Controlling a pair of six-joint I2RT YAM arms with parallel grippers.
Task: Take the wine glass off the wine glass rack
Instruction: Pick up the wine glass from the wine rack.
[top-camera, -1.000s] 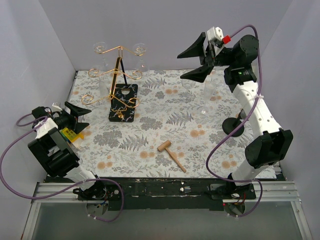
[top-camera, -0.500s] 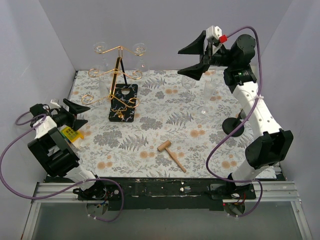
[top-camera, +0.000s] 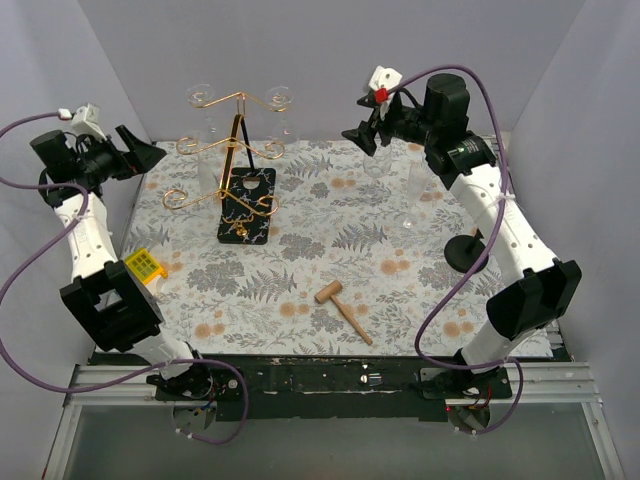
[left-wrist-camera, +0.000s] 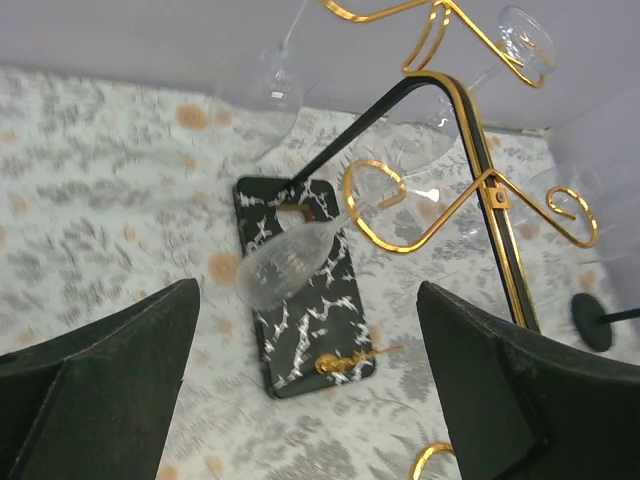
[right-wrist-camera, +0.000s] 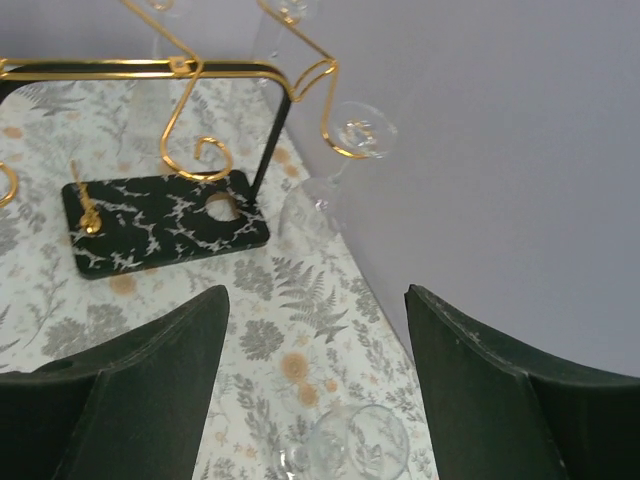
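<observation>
The wine glass rack (top-camera: 236, 150) is gold wire on a black post, with a black marbled base (top-camera: 247, 205), at the back left of the table. Clear wine glasses (top-camera: 203, 108) hang upside down from its arms. My left gripper (top-camera: 150, 158) hovers left of the rack, open and empty. In the left wrist view one hanging wine glass (left-wrist-camera: 288, 258) shows ahead between the fingers (left-wrist-camera: 100, 380), its foot caught in a gold loop. My right gripper (top-camera: 358, 122) is raised right of the rack, open and empty. Its view shows a hanging wine glass (right-wrist-camera: 306, 212) by the back wall.
Clear glasses (top-camera: 420, 178) stand on the patterned cloth at the back right; one (right-wrist-camera: 360, 445) lies just below the right gripper. A wooden mallet (top-camera: 343, 308) lies front centre. There is a yellow block (top-camera: 144, 265) at the left and a black round stand (top-camera: 465, 250) at the right.
The left arm has swung up from low at the near left to the rack's height. The right gripper has moved left and turned towards the rack.
</observation>
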